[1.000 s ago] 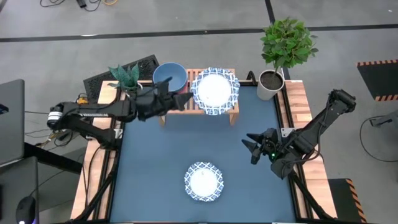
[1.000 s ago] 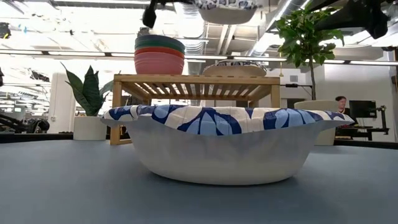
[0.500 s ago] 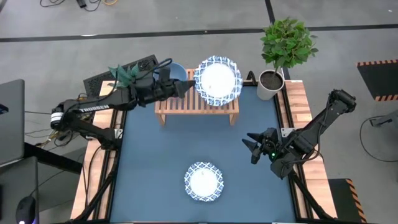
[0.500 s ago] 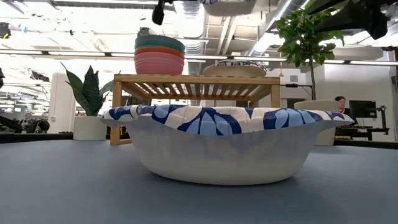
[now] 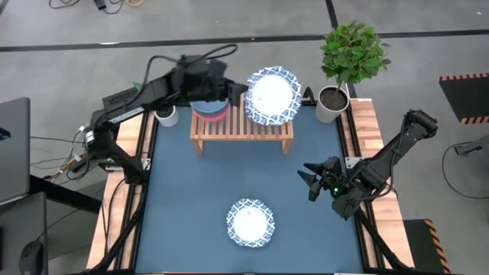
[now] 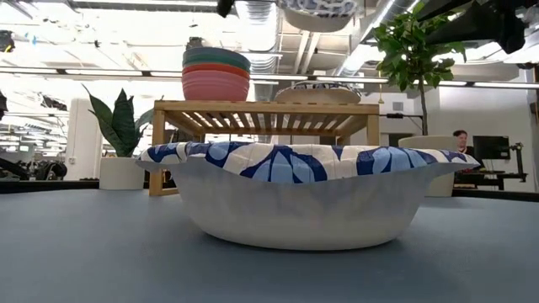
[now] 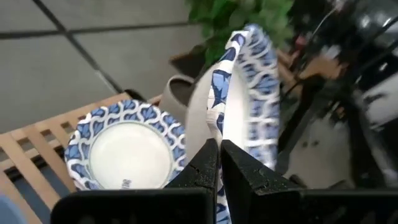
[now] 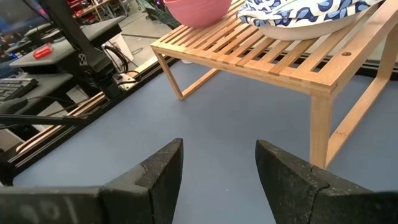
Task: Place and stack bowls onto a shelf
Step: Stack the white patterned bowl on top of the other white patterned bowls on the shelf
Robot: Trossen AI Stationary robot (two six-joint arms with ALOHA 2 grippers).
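Note:
My left gripper is shut on a white bowl with a blue patterned rim, held high above the right half of the light-wood shelf. A second patterned bowl rests on the slats below it. A teal bowl stacked in a pink one sits on the shelf's left end. A third patterned bowl stands on the blue tabletop near the front. My right gripper is open and hovers well above the table's right side. My left gripper pinches the held bowl's rim between its two fingers, one inside the bowl and one outside. The fingers come level from the table's left side. The bowl is lifted clear, tilted, well above the shelf and the bowl on it.
A leafy plant in a white pot stands at the far right corner beside the shelf. A spiky plant's white pot sits left of the shelf, under my left arm. Open blue tabletop lies between shelf and front bowl.
My left arm has risen and swung toward the far edge, carrying the patterned bowl up and slightly right over the shelf's right half. The bowl stays in the hold. The shelf's bowls and the front bowl have not moved.

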